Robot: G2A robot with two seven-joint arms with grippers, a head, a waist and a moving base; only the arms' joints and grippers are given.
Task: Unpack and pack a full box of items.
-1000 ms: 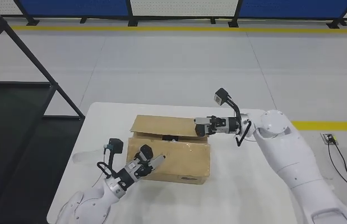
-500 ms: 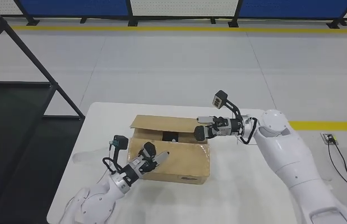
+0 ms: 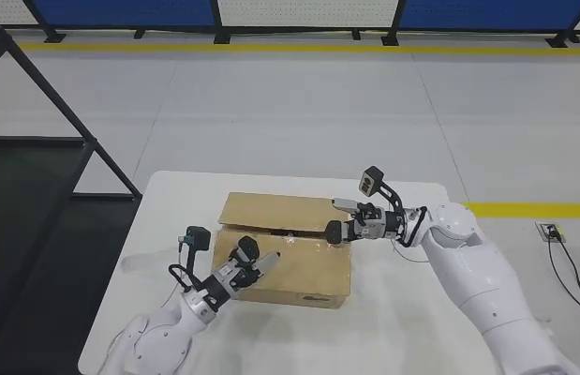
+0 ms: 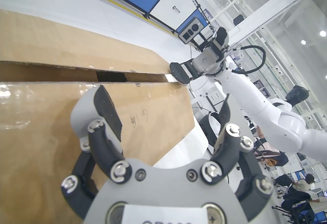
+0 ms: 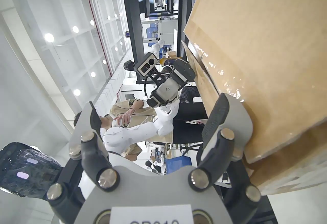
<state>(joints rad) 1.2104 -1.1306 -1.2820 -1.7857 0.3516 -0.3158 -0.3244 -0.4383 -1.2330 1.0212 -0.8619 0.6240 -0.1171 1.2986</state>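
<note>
The cardboard box (image 3: pixel 308 267) sits mid-frame. The left gripper (image 3: pixel 259 259) spreads wide at its lower-left flap, the right gripper (image 3: pixel 336 217) wide at its right end.

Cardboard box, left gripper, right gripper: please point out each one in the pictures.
cardboard box (image 3: pixel 304 272), top view, on its near top flap.
left gripper (image 4: pixel 163 96), left wrist view, midway between its open fingertips.
right gripper (image 3: pixel 337 217), top view, midway between its fingertips, at the box's far right edge.
</note>
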